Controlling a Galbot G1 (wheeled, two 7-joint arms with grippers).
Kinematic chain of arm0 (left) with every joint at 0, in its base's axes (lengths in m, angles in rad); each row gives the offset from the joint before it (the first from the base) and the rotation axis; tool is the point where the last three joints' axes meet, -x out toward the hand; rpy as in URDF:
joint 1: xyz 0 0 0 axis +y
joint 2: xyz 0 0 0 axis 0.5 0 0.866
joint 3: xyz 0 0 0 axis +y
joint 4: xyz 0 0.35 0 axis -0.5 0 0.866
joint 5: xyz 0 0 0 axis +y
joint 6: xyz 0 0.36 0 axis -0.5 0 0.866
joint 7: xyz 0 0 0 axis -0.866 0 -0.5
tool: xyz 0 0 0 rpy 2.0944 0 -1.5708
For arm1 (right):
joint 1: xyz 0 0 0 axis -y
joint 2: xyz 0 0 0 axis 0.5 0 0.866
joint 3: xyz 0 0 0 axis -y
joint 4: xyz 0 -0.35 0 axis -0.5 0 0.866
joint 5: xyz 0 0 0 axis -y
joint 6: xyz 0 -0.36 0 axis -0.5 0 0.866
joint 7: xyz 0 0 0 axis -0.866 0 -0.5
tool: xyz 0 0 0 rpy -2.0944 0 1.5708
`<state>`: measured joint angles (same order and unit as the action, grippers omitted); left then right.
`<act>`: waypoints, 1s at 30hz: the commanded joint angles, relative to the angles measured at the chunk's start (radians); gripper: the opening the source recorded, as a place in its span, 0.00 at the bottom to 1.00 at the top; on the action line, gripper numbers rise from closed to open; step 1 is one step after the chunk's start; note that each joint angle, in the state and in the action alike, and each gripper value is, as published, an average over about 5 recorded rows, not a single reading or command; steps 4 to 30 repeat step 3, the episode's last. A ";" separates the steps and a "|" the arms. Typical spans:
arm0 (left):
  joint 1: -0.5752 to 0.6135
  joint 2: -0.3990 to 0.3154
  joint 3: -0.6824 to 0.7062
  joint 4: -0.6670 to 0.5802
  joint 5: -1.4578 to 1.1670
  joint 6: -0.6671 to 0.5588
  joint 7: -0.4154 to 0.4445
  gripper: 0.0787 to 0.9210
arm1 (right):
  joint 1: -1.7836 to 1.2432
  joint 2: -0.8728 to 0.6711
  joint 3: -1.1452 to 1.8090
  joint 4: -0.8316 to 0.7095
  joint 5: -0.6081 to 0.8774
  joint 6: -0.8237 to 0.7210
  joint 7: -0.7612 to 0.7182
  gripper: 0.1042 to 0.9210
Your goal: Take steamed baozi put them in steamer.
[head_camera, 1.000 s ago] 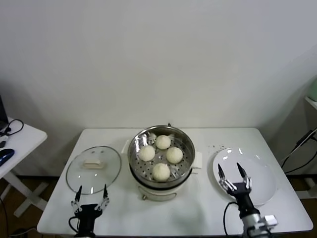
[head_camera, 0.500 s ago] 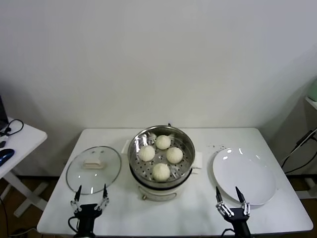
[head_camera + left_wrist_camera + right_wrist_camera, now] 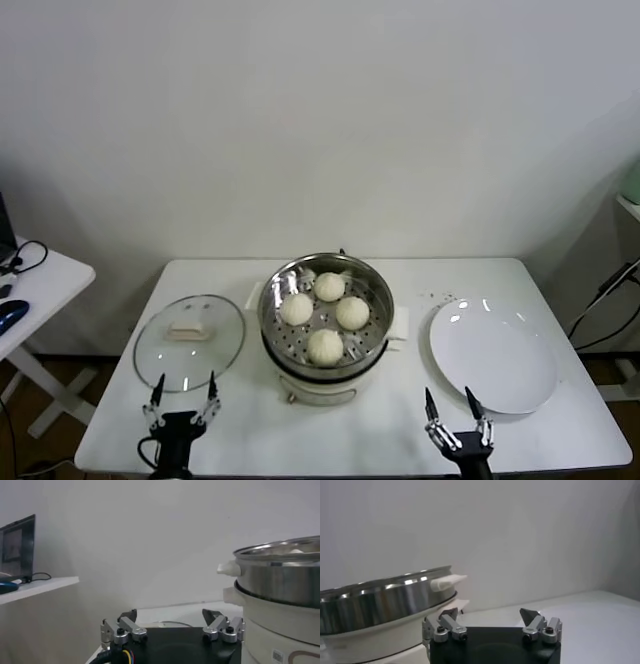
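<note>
Stainless-steel perforated steamer basket (image 3: pixel 325 312) on its white cooker base already holds all four cream-white round baozi (image 3: pixel 325 346), so judge the loading done. Flat white plate (image 3: pixel 494 354) at the robot's right is bare. Right gripper (image 3: pixel 452 418) sits low at the near table (image 3: pixel 400 425) edge, fingers spread wide, holding nothing; left gripper (image 3: pixel 183 395) is parked at the near edge below the round glass lid (image 3: pixel 189 341), fingers also apart and empty. Your step now is parking: pull straight back, stay clear of the plate rim and the cooker wall (lid is off, not your job here).
</note>
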<state>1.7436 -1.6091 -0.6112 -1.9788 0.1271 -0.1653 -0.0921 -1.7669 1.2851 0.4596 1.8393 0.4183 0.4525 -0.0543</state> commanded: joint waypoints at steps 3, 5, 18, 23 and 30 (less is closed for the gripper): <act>0.001 -0.003 -0.001 0.000 0.000 -0.001 0.000 0.88 | -0.014 0.006 -0.016 -0.001 -0.014 0.013 0.003 0.88; 0.001 -0.003 -0.001 0.000 0.000 -0.001 0.000 0.88 | -0.014 0.006 -0.016 -0.001 -0.014 0.013 0.003 0.88; 0.001 -0.003 -0.001 0.000 0.000 -0.001 0.000 0.88 | -0.014 0.006 -0.016 -0.001 -0.014 0.013 0.003 0.88; 0.001 -0.003 -0.001 0.000 0.000 -0.001 0.000 0.88 | -0.014 0.006 -0.016 -0.001 -0.014 0.013 0.003 0.88; 0.001 -0.003 -0.001 0.000 0.000 -0.001 0.000 0.88 | -0.014 0.006 -0.016 -0.001 -0.014 0.013 0.003 0.88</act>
